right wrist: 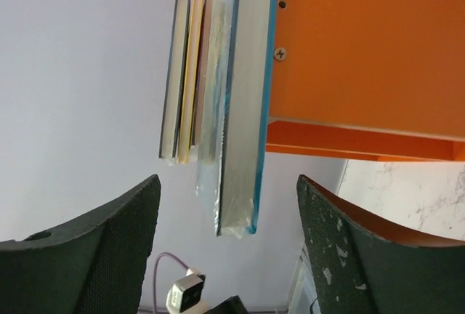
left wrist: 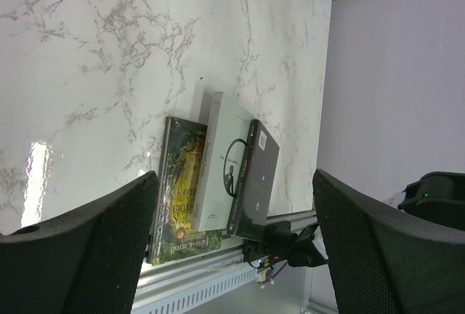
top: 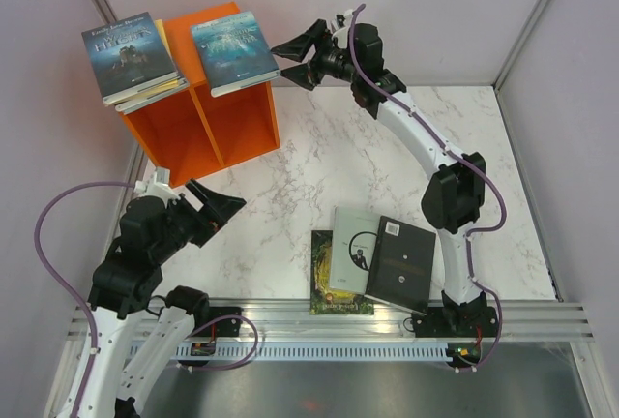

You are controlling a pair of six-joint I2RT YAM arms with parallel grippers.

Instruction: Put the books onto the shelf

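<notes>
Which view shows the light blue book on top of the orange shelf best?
The top external view: the light blue book lies cover-up on the shelf, its whole cover visible. The right wrist view shows the light blue book only edge-on beside the orange wall. The left wrist view misses it.

A white worktop (top: pixel 319 157) veined in grey fills the middle. An aluminium rail (top: pixel 542 319) runs along its near edge. Plain pale walls (top: pixel 435 12) close its other edges, with a metal post (top: pixel 533 21) at the far right corner.
</notes>
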